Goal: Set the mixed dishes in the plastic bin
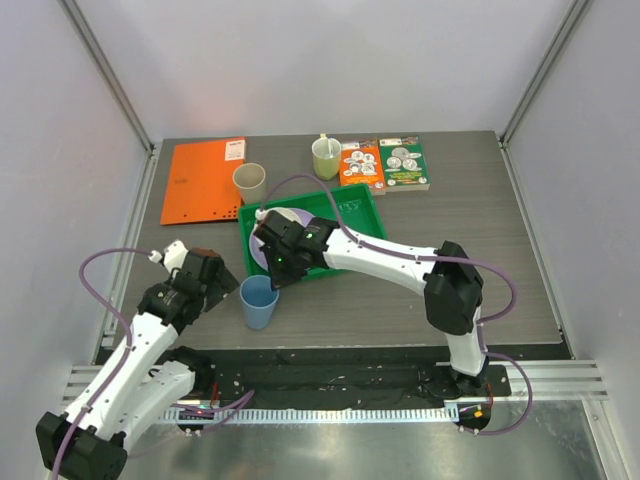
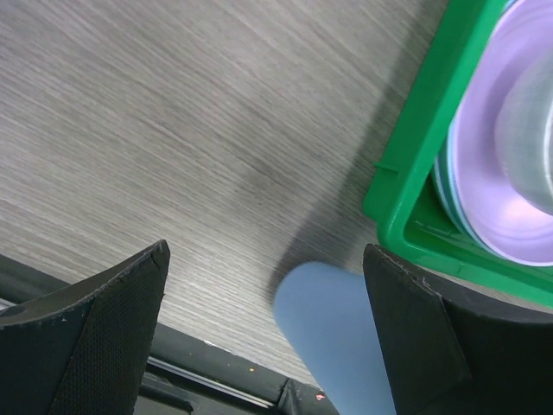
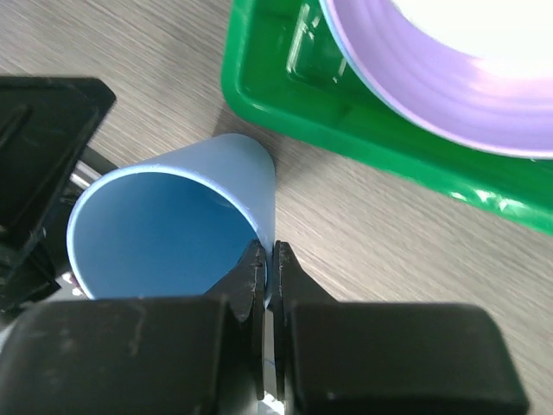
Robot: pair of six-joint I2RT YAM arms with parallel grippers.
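A blue cup [image 1: 259,300] stands upright on the table just in front of the green plastic bin [image 1: 372,203]. My right gripper [image 1: 276,276] reaches down over it. In the right wrist view the right gripper [image 3: 270,255] is shut on the blue cup's [image 3: 164,225] rim, one finger inside and one outside. My left gripper [image 1: 226,285] is open just left of the cup; in its own view the cup [image 2: 333,337] lies between the wide fingers [image 2: 266,251], untouched. A lilac plate [image 2: 492,173] lies in the bin [image 2: 415,173] on a light blue plate [image 2: 441,192]. A beige cup [image 1: 250,183] stands behind the bin.
An orange folder [image 1: 203,180] lies at the back left. A pale yellow-green mug [image 1: 326,157] with a spoon stands at the back, beside two printed cards [image 1: 386,165]. The table's dark front edge runs just in front of the blue cup.
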